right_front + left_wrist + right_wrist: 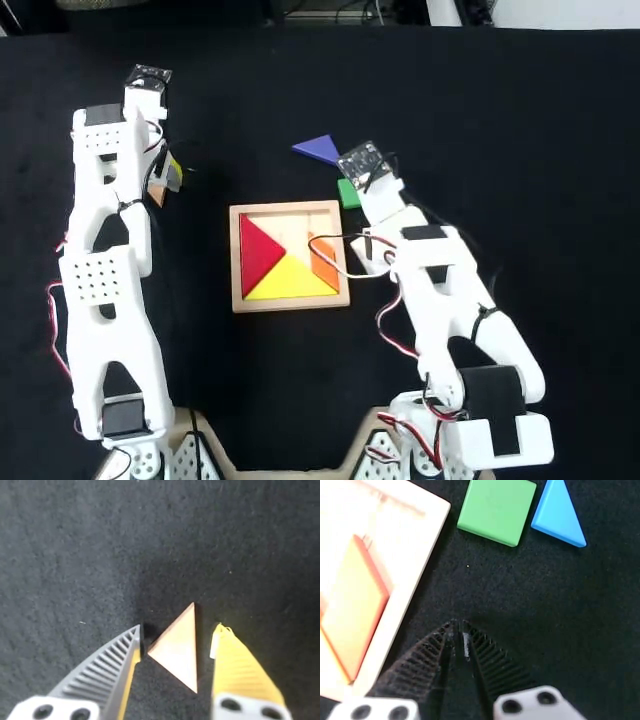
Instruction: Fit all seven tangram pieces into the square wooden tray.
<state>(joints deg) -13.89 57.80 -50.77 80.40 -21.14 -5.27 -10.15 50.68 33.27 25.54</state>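
Tangram tray (290, 207), square and wooden, flat on black cloth (500, 100) at mid-table between the two arms, sides squared to the table. Inside, red triangle (258, 250) with long side along the tray's left wall, apex pointing to the centre. Beside it, yellow triangle (290, 282) with long side along the near wall, apex likewise to the centre, meeting the red along one short side. Orange parallelogram (325, 262) against the right wall, long axis running far to near along it.

Outside, green square (496, 510) just off the tray's far right corner, slightly turned against the tray's edge. Blue triangle (557, 515) just beyond the square, long axis across the table, sharp tip toward the left arm's side. Right gripper (459, 626) over bare cloth beside the tray's right wall, jaws pressed together on nothing.

Smallest, pale orange triangle (177, 650) well left of the tray, between the parted jaws of left gripper (177, 630). One straight side along the yellow finger (240, 670) with a dark gap between, opposite corner close to the tip of the grey finger (112, 667).
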